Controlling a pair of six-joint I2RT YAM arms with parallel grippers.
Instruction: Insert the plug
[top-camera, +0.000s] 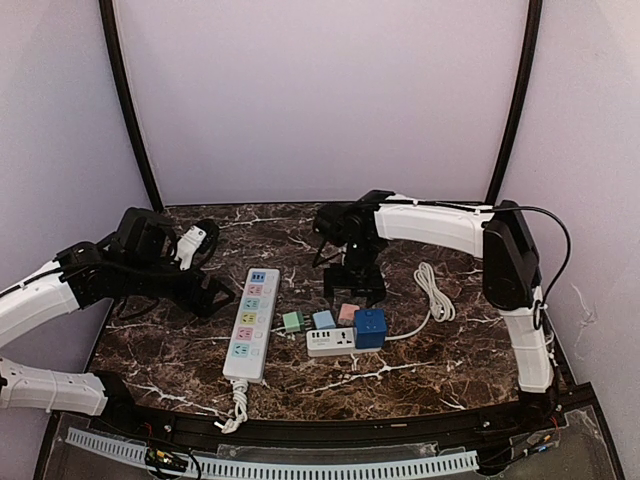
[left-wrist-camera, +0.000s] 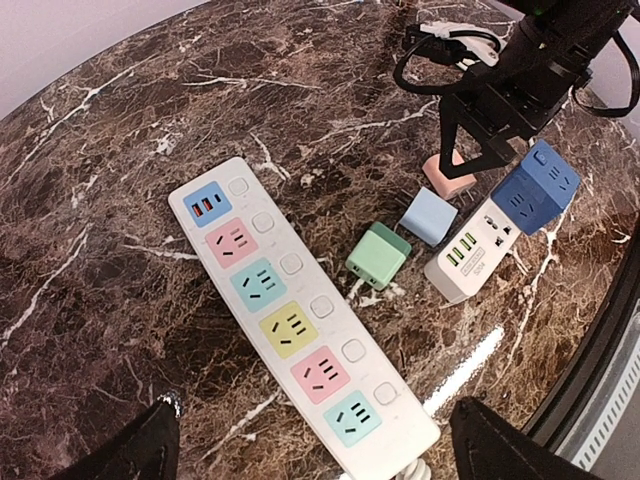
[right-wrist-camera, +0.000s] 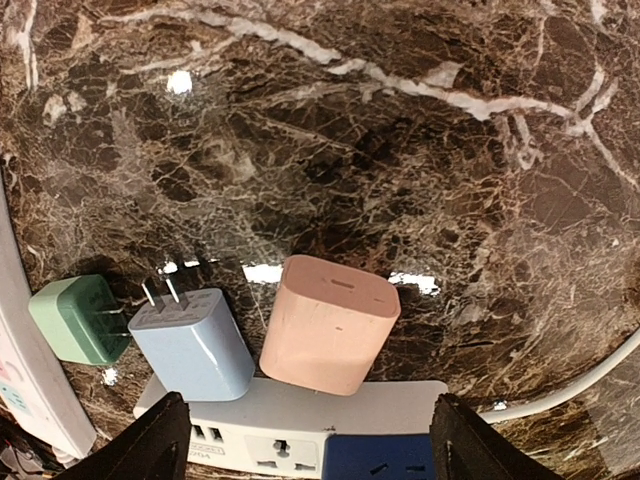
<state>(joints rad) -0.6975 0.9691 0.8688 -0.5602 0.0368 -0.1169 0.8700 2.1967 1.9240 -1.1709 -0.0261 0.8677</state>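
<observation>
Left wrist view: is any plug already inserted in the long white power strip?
No, every coloured socket on the power strip is empty; the green adapter lies beside it.

On the desk (top-camera: 420, 360), the long power strip (top-camera: 251, 322) runs 12 to 6 o'clock. At its 3 o'clock lies the short power strip (top-camera: 330, 342), with the cube adapter (top-camera: 370, 327) on its right end. Along its 12 o'clock edge sit the left charger (top-camera: 291, 321), middle charger (top-camera: 323, 319) and right charger (top-camera: 348, 312). The coiled cable (top-camera: 433, 290) lies at the cube adapter's 2 o'clock.

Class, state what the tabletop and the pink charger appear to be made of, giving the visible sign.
Tabletop: probably polished marble or marble-look laminate; dark brown, white veins, bright reflections. Pink charger: likely matte moulded plastic; even colour, rounded edges, no glare.
</observation>
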